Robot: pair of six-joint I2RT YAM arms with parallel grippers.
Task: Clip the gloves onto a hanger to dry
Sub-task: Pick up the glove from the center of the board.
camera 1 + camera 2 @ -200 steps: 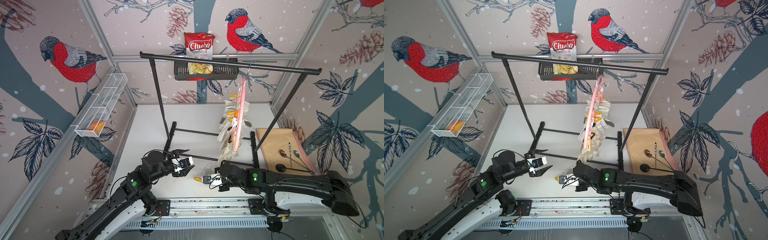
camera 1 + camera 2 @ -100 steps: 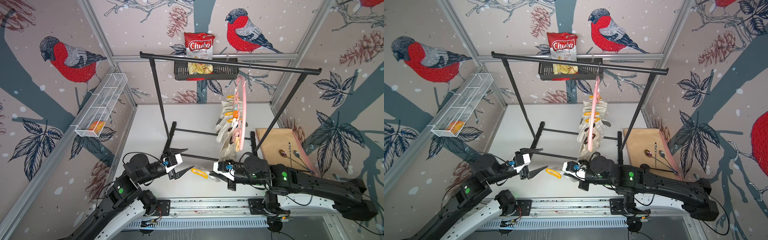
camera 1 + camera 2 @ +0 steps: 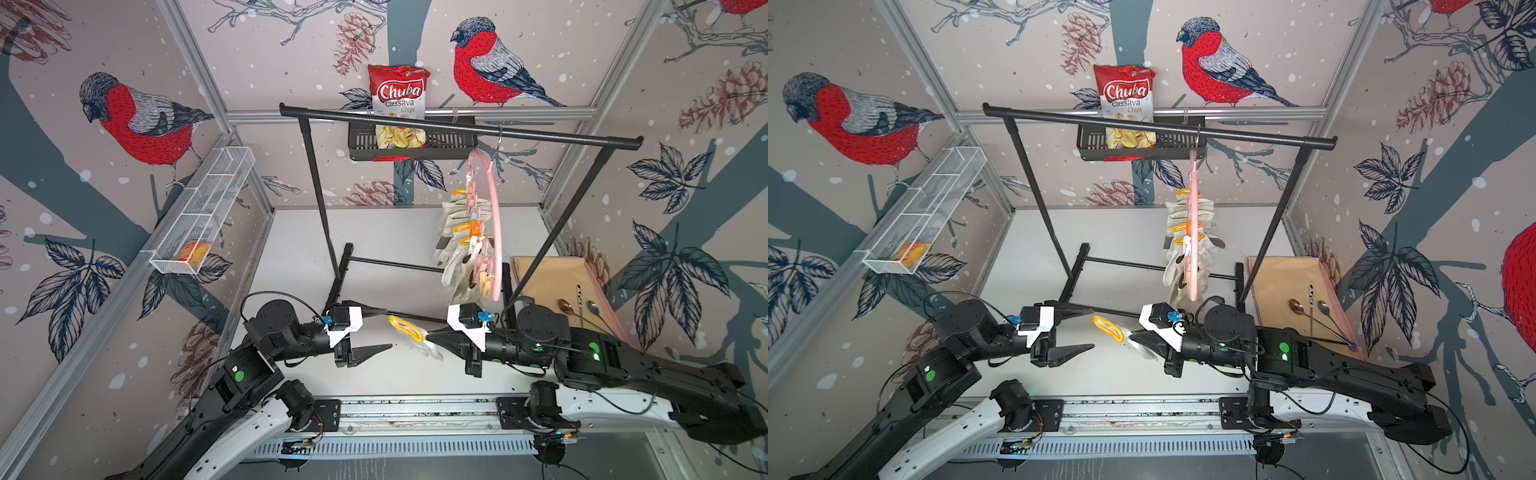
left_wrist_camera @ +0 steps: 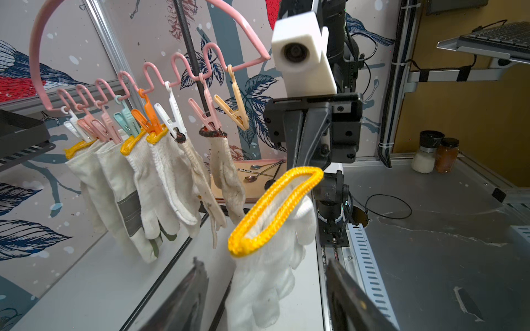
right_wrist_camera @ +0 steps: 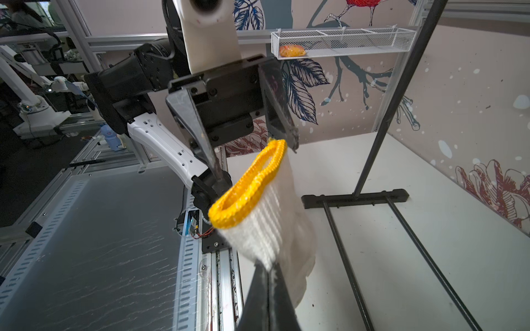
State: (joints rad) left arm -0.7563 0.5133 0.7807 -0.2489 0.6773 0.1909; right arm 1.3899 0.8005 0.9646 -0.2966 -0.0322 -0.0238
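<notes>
I have the right gripper [image 3: 432,335] clenched on the white body of the yellow-cuffed glove [image 3: 422,347], held above the table surface [image 3: 299,249] near the middle of its front edge. The grip sits low on the knit, I judge, so that the cuff stands free and opens as a loop toward the other arm. The left gripper [image 3: 389,328] faces it with jaws apart, one on each side of the cuff's near end, released and holding nothing. That reads to me as readying a pinch on the cuff rim, the part a peg must bite. The hanger [image 3: 496,232] hangs by its hook from the top bar of the garment rack [image 3: 457,126], toward that bar's right end and over the right half of the surface, so its pegs dangle where both arms can reach.

In both top views the hanger is nearly edge-on and its pegs merge into one bunch. The left wrist view shows it broadside: the hung gloves [image 4: 160,183] take most of the pegs, and a cream peg [image 4: 233,111] at the end nearest the right arm holds nothing, the likely target. The right wrist view shows most clearly how near the left fingertips [image 5: 282,120] come to the cuff. I cannot tell whether one touches it.
</notes>
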